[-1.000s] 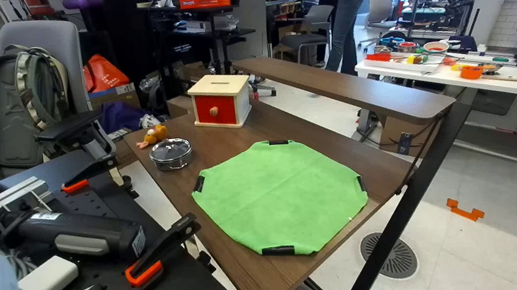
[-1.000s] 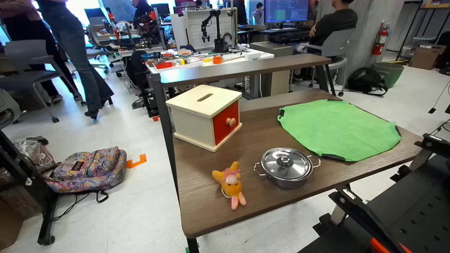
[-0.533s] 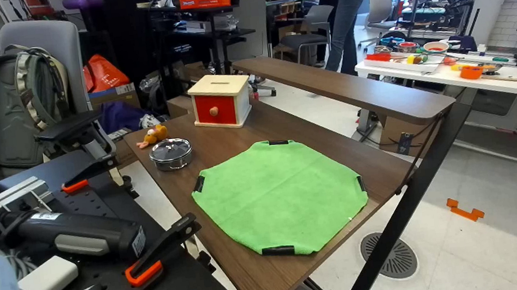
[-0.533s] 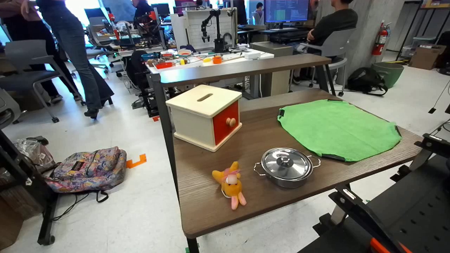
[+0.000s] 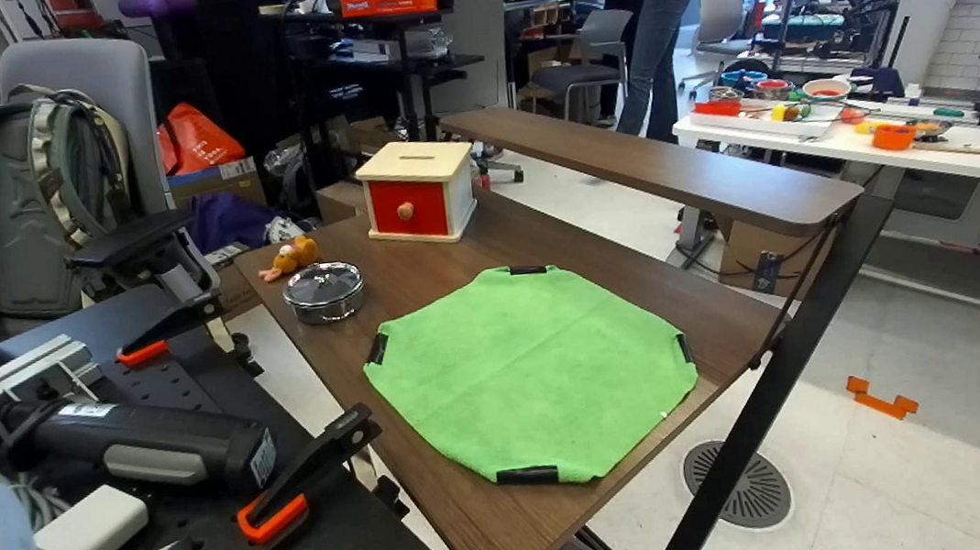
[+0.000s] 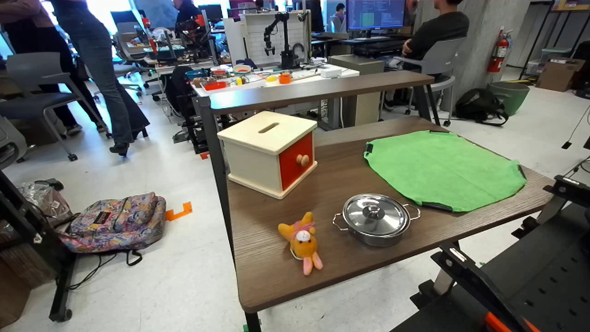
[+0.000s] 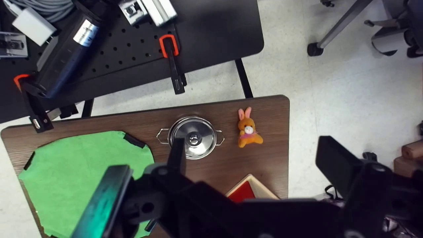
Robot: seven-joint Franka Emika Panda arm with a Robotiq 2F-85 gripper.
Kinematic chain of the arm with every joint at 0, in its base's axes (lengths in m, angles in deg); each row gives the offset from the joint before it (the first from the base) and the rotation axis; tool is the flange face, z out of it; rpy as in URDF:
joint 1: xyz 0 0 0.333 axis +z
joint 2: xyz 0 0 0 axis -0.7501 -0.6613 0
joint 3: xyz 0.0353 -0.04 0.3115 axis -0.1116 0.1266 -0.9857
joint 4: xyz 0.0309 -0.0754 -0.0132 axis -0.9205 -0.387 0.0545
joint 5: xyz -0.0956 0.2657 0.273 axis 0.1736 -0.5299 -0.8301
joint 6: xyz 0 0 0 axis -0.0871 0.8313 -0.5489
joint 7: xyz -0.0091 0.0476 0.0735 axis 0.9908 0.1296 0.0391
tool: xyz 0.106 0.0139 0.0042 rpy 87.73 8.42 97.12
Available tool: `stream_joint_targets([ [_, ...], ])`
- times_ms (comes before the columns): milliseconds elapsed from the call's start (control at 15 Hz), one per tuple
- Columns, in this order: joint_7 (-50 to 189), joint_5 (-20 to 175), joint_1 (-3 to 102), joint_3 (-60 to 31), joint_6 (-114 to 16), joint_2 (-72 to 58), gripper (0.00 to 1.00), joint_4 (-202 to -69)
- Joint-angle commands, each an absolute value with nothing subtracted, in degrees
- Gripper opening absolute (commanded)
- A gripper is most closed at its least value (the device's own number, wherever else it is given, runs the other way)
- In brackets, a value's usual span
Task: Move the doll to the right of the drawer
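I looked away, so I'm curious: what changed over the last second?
My gripper moved down and sideways, and the standing person in blue jeans seems to have shifted slightly; nothing was visibly taken or let go. The orange plush bunny, cream wooden box with red drawer front, round shiny metal pot and green cloth mat all stayed put.

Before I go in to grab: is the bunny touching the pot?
Apart: the wrist view shows wooden tabletop between the bunny and the pot, handle included.

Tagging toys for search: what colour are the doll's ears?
Pink; the ears show best in an exterior view.
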State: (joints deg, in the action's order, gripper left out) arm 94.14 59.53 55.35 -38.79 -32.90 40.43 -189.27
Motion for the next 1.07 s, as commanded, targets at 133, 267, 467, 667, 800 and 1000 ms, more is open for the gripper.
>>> stream_joint_targets([
  [133,98.87,64.63,53.98,-39.93,-47.49,26.09,1.00,-188.38],
  [267,101.23,67.62,54.02,-39.76,-51.94,20.07,1.00,-187.39],
  [467,106.20,73.58,54.98,-39.13,-57.24,11.23,1.00,-185.20],
  [667,111.67,80.09,57.35,-37.19,-60.53,3.09,1.00,-181.58],
  [800,114.52,82.57,59.66,-35.02,-61.88,-2.34,1.00,-178.29],
  [1000,117.78,85.69,64.18,-30.88,-63.03,-9.83,1.00,-173.13],
])
